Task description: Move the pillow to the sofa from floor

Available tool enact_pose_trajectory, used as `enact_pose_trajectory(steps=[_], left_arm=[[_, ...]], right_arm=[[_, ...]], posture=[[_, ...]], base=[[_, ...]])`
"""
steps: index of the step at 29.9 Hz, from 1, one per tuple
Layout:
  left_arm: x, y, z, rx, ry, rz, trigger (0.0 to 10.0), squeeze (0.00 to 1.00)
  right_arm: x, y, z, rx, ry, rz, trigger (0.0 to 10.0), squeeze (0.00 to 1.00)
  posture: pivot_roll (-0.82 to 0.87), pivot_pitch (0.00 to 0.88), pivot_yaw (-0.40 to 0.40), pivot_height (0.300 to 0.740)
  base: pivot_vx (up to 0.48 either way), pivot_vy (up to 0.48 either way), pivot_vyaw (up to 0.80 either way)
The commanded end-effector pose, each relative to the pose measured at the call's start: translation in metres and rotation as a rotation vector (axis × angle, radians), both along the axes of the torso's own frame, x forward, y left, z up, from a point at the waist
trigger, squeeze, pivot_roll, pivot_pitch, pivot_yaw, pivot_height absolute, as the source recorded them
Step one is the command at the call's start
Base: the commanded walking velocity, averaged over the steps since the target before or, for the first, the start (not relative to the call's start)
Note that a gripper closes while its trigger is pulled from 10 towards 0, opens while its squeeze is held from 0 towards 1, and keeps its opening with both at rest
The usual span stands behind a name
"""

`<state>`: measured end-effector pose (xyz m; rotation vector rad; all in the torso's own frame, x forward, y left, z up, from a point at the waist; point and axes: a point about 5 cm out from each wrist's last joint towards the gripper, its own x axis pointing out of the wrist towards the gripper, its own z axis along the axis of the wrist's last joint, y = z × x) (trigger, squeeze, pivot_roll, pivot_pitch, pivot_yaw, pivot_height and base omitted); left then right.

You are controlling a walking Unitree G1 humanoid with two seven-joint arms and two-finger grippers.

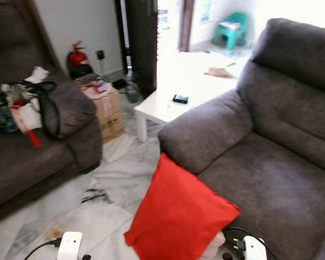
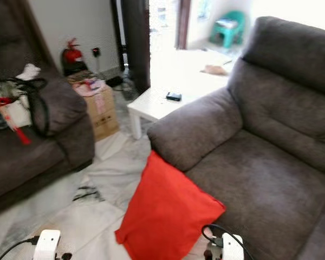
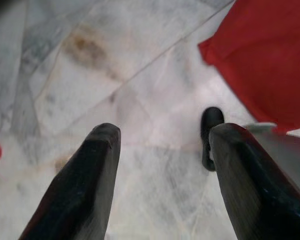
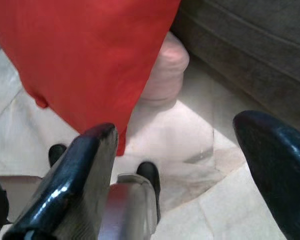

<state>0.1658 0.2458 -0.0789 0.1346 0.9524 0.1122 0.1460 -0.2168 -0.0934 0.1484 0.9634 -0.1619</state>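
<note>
A red pillow (image 1: 179,216) stands on the marble floor, leaning against the front of the grey sofa (image 1: 271,184) just below its armrest (image 1: 206,130). A pale pink cushion (image 4: 162,70) lies on the floor behind the pillow's lower corner. My left gripper (image 3: 165,135) hangs open over bare floor, with the red pillow (image 3: 265,55) a short way off to its side. My right gripper (image 4: 179,127) is open too, low over the floor. The pillow's edge (image 4: 90,55) lies just ahead of its fingers, and the sofa base is beside it. Neither gripper touches the pillow.
A second dark sofa (image 1: 38,151) with bags on it stands at the left. Beyond it are a cardboard box (image 1: 107,111) and a fire extinguisher (image 1: 77,57). A white low table (image 1: 173,92) stands behind the sofa's armrest. Black marble markings show on the floor.
</note>
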Motion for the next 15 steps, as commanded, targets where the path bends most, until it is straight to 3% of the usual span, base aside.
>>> enact_pose_trajectory(steps=[1,15], left_arm=[[0.0016,0.0019,0.0011,0.004,0.001,-0.001,10.0,0.00],[0.0026,0.0021,0.0017,0.017,-0.001,-0.014,10.0,0.00]], right_arm=[[0.0024,0.0036,0.0001,0.014,-0.004,-0.006,10.0,0.00],[0.0026,0.0043,0.0000,0.022,0.000,0.004,10.0,0.00]], posture=[[-0.04,0.009,-0.042,0.740],[-0.04,0.010,-0.044,0.740]], base=[[0.000,0.000,0.00],[0.000,0.000,0.00]])
